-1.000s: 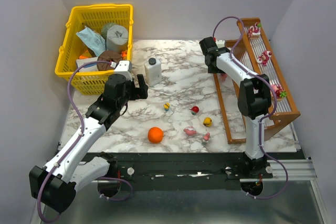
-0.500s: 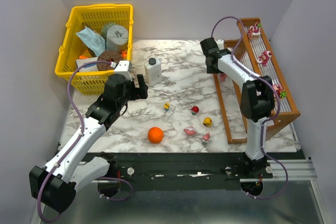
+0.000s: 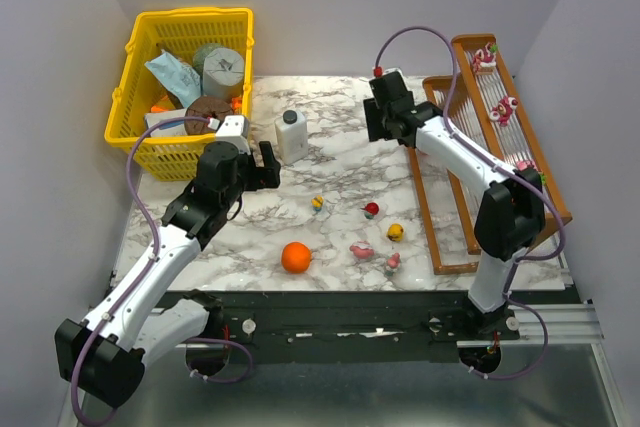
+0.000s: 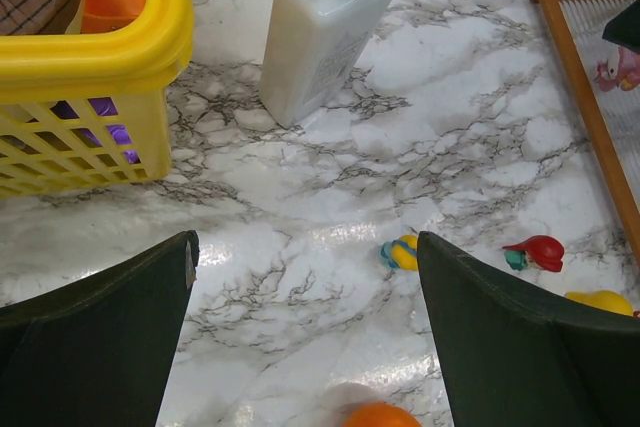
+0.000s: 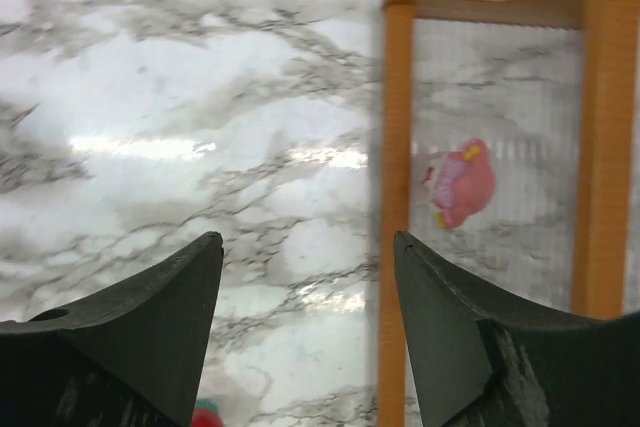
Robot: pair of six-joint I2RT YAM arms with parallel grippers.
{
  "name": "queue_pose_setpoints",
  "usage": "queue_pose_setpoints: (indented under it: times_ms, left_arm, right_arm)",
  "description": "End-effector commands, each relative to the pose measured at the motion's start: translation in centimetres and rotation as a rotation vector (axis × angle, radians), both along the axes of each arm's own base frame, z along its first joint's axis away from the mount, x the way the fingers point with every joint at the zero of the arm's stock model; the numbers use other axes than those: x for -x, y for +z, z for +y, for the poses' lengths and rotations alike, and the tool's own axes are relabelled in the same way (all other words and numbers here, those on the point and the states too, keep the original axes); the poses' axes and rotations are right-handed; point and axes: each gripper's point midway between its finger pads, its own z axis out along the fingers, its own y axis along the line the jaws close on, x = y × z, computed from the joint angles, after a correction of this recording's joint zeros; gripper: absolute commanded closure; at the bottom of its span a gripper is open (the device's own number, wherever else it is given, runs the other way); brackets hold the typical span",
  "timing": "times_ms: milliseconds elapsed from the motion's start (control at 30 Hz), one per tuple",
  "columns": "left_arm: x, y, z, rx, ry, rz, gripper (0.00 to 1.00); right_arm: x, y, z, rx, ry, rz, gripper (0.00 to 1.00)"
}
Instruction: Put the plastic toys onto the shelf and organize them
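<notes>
Plastic toys [image 3: 371, 210], tiny red, pink and yellow figurines, lie loose on the white marbled tabletop [image 3: 340, 162]. A few more already sit on the brown wooden stepped shelf [image 5: 605, 97]. At the left, beside the yellow plastic basket [image 3: 190, 15], our left gripper [image 4: 305, 242] hovers with fingers apart and empty, facing the scattered figurines, we judge for a pick. A white bottle with a dark cap [image 3: 291, 137] and an orange ball [image 3: 295, 257] are not ours to sort. Our right gripper [image 5: 307, 242], spread and empty, hangs at the shelf's low edge near a pink figurine [image 5: 460, 185] on the rods.
</notes>
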Motion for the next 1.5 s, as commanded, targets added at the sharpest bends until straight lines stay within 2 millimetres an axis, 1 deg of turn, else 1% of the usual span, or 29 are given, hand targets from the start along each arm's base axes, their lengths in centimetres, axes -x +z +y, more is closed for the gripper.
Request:
queue_pose_setpoints:
  times_ms: [0,33,67,100,133,167,200,233,267,300,333,367,400,433,533,567,667,700,767,800,833,900,933,1000,1067,1100,1167,1333,1467]
  left_arm:
    - [0.2,0.5,0.1,0.014,-0.005,-0.022,0.01]
    - [0.3,0.5,0.1,0.017,-0.006,-0.021,0.01]
    - [0.4,0.5,0.1,0.018,-0.005,-0.02,0.01]
    - [0.4,0.6,0.2,0.02,-0.003,-0.023,0.01]
    - [0.5,0.7,0.2,0.024,-0.004,-0.023,0.01]
    - [0.6,0.6,0.2,0.025,-0.003,-0.02,0.01]
    - [0.6,0.7,0.2,0.03,0.001,-0.022,0.01]
    - [0.7,0.7,0.2,0.032,0.0,-0.021,0.01]
    - [0.8,0.7,0.3,0.033,0.002,-0.019,0.01]
    - [0.9,0.8,0.4,0.037,0.005,-0.021,0.01]
    - [0.9,0.8,0.4,0.041,0.005,-0.02,0.01]
    - [1.1,0.6,0.4,0.042,0.005,-0.015,0.01]
    - [1.2,0.8,0.4,0.046,0.005,-0.02,0.01]
    - [1.3,0.7,0.4,0.051,0.004,-0.018,0.01]
    - [1.6,0.4,0.3,0.06,-0.002,-0.007,0.01]
    - [1.7,0.3,0.2,0.069,-0.003,-0.002,0.01]
    - [2.1,0.1,0.1,0.087,-0.005,0.012,0.01]
    - [2.2,0.0,0.0,0.093,-0.007,0.014,0.01]
    - [2.3,-0.3,0.1,0.095,-0.005,0.024,0.01]
    - [2.4,-0.3,0.1,0.1,-0.002,0.028,0.01]
    - [2.4,-0.4,0.1,0.098,-0.002,0.03,0.01]
    - [2.5,-0.6,0.2,0.098,-0.001,0.035,0.01]
    - [2.6,-0.7,0.2,0.099,0.002,0.037,0.01]
    - [2.6,-0.8,0.2,0.1,0.001,0.04,0.01]
    - [2.6,-1.0,0.2,0.099,0.003,0.045,0.01]
    - [2.6,-1.0,0.3,0.098,0.006,0.046,0.01]
    - [2.6,-1.1,0.3,0.095,0.009,0.049,0.01]
    - [2.6,-1.4,0.4,0.088,0.015,0.062,0.01]
    - [2.8,-1.7,0.5,0.086,0.017,0.075,0.01]
  right_arm:
    - [2.9,0.7,4.6,-0.064,0.245,0.028,0.23]
    - [3.8,0.8,5.6,-0.088,0.305,0.043,0.23]
    - [5.3,0.0,6.6,-0.092,0.367,0.073,0.23]
    - [6.3,1.0,7.0,-0.104,0.424,0.064,0.22]
    - [7.8,1.0,8.4,-0.157,0.499,0.089,0.22]
    - [9.4,-0.4,8.4,-0.149,0.552,0.129,0.22]
    - [11.0,0.7,9.4,-0.178,0.631,0.111,0.22]
    - [12.8,0.3,10.2,-0.212,0.704,0.139,0.22]
    - [14.0,0.1,10.5,-0.22,0.745,0.146,0.21]
    - [16.4,-1.6,10.8,-0.202,0.808,0.191,0.21]
    - [17.9,-1.1,11.1,-0.215,0.855,0.185,0.21]
    - [19.1,-1.5,11.2,-0.21,0.888,0.196,0.21]
    - [21.3,-3.2,11.2,-0.188,0.928,0.241,0.21]
    - [22.2,-2.8,11.2,-0.2,0.948,0.232,0.21]
    - [25.3,-4.5,11.0,-0.226,0.982,0.298,0.2]
    - [25.9,-4.4,11.0,-0.235,0.986,0.298,0.2]
    - [26.9,-5.0,10.7,-0.259,0.933,0.32,0.2]
    - [27.2,-5.1,10.8,-0.295,0.869,0.339,0.2]
    - [26.4,-4.9,10.6,-0.312,0.746,0.323,0.21]
    - [26.8,-4.5,11.0,-0.368,0.676,0.336,0.21]
    - [26.2,-4.5,10.5,-0.361,0.591,0.32,0.22]
    - [26.5,-4.0,10.7,-0.432,0.47,0.336,0.22]
    - [26.4,-4.5,10.0,-0.418,0.39,0.348,0.22]
    - [26.8,-4.6,10.2,-0.455,0.294,0.395,0.22]
    - [27.3,-5.7,9.4,-0.414,0.196,0.441,0.21]
    - [27.3,-5.4,9.7,-0.434,0.151,0.448,0.21]
    - [27.4,-6.1,8.8,-0.403,0.044,0.462,0.18]
    - [26.5,-6.0,8.8,-0.452,-0.108,0.427,0.17]
    - [26.4,-7.1,8.4,-0.395,-0.181,0.442,0.13]
